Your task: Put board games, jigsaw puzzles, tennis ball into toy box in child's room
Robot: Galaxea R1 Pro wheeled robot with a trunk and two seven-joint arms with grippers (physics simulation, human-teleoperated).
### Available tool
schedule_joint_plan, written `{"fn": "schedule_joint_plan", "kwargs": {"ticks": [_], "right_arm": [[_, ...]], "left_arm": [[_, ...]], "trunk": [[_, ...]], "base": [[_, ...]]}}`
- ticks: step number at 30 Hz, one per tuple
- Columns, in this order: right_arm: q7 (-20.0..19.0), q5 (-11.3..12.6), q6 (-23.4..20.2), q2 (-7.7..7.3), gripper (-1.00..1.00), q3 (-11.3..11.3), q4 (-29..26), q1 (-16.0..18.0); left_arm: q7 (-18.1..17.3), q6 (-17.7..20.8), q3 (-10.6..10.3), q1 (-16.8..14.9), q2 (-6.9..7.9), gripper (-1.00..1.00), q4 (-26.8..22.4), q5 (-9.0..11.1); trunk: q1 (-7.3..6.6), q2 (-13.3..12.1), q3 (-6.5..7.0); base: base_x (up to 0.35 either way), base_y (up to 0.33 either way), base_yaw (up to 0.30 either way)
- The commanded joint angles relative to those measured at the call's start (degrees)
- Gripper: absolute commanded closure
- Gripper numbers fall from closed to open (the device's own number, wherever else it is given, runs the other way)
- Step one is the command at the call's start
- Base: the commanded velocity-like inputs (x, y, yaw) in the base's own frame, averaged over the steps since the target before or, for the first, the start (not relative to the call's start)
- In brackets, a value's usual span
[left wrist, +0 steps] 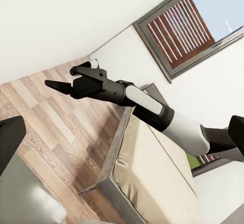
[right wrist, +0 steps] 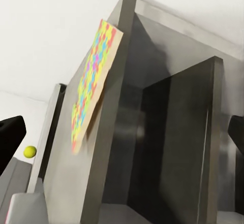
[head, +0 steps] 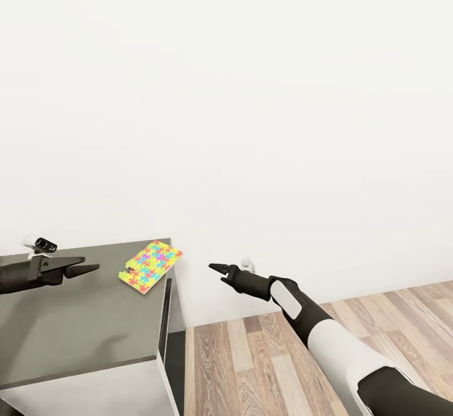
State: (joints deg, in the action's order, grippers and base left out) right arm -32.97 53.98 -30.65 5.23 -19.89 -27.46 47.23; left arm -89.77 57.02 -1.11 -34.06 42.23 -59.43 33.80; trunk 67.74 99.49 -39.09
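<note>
One jigsaw puzzle (head: pixel 150 267), a flat square of yellow, pink, blue and green pieces, lies on the far right corner of a grey desk top (head: pixel 69 328) and overhangs its edge. The right wrist view shows the jigsaw puzzle (right wrist: pixel 94 82) from the side. A tennis ball (right wrist: pixel 29 152) rests on a paler surface past the desk. My left gripper (head: pixel 88 270) hovers open over the desk, left of the puzzle. My right gripper (head: pixel 217 271) hangs open in the air to the puzzle's right, off the desk. The board games and the toy box are out of view.
A bare white wall stands close behind the desk. Wood plank floor (head: pixel 264 365) lies to the right. In the left wrist view my right gripper (left wrist: pixel 56 86) reaches above the beige bed (left wrist: pixel 152 178), with a grey-framed window (left wrist: pixel 188 23) behind it.
</note>
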Motion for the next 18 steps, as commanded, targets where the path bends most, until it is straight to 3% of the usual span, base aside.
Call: {"fn": "schedule_joint_plan", "kwargs": {"ticks": [1,18], "right_arm": [[0.1,0.3,-0.2,0.03,-1.00,-0.1,0.0,0.1],[0.4,0.3,-0.1,0.49,-1.00,-0.1,0.0,0.1]], "left_arm": [[-0.2,0.6,-0.1,0.0,0.05,-1.00,0.0,0.1],[-0.2,0.6,-0.1,0.0,0.04,-1.00,0.0,0.0]], "trunk": [[-0.01,0.0,-0.06],[-0.01,0.0,-0.07]], "base": [[0.003,0.002,0.000],[0.000,0.000,0.000]]}}
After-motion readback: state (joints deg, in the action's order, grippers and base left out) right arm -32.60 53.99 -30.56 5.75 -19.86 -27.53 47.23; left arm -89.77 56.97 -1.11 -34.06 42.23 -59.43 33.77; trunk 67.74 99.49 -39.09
